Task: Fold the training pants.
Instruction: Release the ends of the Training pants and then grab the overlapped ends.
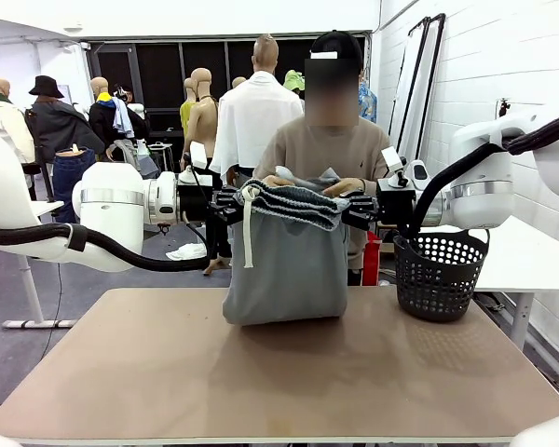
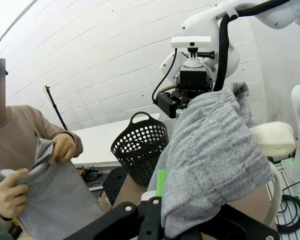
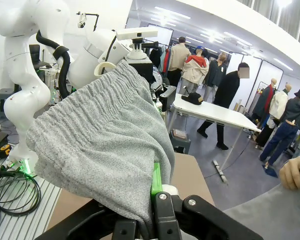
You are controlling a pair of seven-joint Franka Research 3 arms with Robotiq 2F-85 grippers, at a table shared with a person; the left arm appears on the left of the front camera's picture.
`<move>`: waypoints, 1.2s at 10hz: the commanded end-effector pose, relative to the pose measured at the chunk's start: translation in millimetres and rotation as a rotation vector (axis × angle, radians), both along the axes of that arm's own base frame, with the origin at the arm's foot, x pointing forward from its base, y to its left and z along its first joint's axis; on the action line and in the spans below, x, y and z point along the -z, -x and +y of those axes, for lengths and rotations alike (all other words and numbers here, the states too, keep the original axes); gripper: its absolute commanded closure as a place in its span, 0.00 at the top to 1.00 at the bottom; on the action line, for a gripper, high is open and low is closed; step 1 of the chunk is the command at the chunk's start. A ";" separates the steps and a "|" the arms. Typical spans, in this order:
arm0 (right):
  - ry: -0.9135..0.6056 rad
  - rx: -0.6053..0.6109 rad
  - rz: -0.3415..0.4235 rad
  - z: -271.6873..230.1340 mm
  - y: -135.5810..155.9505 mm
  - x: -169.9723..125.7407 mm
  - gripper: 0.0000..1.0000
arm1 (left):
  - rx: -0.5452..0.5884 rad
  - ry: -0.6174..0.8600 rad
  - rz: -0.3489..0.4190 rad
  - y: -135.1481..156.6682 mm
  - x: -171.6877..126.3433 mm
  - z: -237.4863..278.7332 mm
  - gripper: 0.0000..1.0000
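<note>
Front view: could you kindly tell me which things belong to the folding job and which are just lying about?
In the job:
- training pants, hanging by the waistband
- left gripper and right gripper, both shut on the waistband
- person's hand, holding the pants' other end
- table underneath

Lying about:
- black perforated basket
- white cloth on the floor
</note>
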State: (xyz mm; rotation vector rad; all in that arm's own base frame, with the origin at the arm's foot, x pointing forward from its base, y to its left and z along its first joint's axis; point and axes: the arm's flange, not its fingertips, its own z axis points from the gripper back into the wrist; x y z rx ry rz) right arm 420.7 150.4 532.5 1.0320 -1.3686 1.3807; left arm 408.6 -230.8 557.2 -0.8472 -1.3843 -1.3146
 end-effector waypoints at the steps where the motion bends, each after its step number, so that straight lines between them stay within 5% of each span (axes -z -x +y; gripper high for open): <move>1: -0.003 -0.001 -0.003 -0.1 0.5 -1.6 0.00 | 0.011 0.002 -0.004 1.9 -1.2 -0.6 0.00; 12: -0.003 -0.001 -0.003 -0.1 0.5 -1.6 0.00 | 0.011 0.002 -0.004 1.9 -1.2 -0.6 0.00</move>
